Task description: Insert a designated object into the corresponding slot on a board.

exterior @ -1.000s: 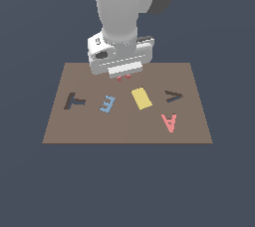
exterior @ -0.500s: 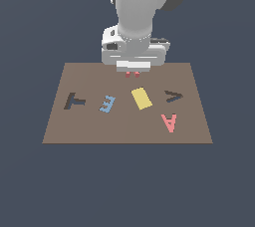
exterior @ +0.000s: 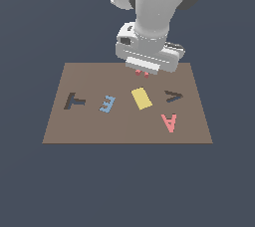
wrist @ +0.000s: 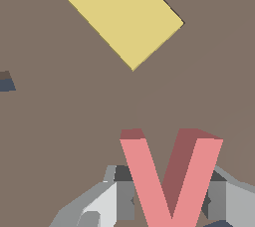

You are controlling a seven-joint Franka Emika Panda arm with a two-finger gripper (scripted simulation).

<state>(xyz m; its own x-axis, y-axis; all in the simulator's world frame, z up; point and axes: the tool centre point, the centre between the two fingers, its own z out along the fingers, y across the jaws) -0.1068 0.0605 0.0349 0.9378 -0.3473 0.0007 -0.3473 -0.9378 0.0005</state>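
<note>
Between the gripper (exterior: 143, 73) fingers I have the V (wrist: 169, 181) — the wrist view shows the pink-red letter clamped from both sides by the grey fingers (wrist: 226, 201), so the gripper is closed down to the letter's width and holding it. In the exterior view only a sliver of pink shows under the hand, hanging above the far part of the board (exterior: 64, 131), clear of its surface as far as I can judge.

What matters for the next move is where the slot (exterior: 173, 96) lies from here. It sits towards the exterior view's right and somewhat nearer the camera than the gripper, close to the board's right edge, with the pink A (exterior: 170, 122) just in front of it. The yellow block (exterior: 142, 98) lies almost directly nearer the camera from the gripper, apart from the slot, so I judge it is not in the way of a move to the right.

The slot is a V lying on its side — its point aims to the exterior view's right, its open end towards the block. I cannot tell from the exterior view how the held V is turned against that, and only the end of one arm of the slot is in the wrist view, so I would line up the letter's point with the recess before lowering. The blue E (exterior: 106, 104) and the T recess (exterior: 74, 101) lie well off to the left, on the opposite side from the slot.
</note>
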